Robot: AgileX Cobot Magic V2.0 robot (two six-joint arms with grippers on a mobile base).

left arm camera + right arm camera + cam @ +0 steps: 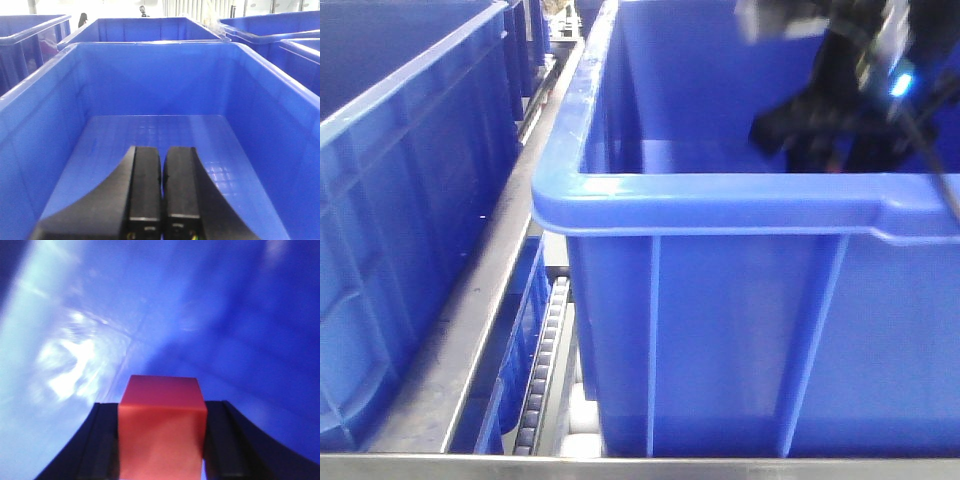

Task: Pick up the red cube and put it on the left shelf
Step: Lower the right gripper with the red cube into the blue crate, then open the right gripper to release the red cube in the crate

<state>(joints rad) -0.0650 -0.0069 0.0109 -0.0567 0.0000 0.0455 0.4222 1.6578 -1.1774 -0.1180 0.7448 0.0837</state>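
Note:
The red cube [162, 430] fills the gap between the two black fingers of my right gripper [162, 407], which is shut on it inside a blue bin; the view around it is blurred. In the front view the right arm [850, 95] reaches down into the large blue bin [720, 200], and the cube is hidden there. My left gripper [163, 150] is shut with nothing between its fingers, hovering above the floor of another blue bin [150, 125]. The left shelf can be picked out.
A second blue bin [410, 200] stands at the left on a metal rack rail [480, 330] with rollers [545, 370] below. More blue bins [145, 27] line up behind and beside the left gripper's bin.

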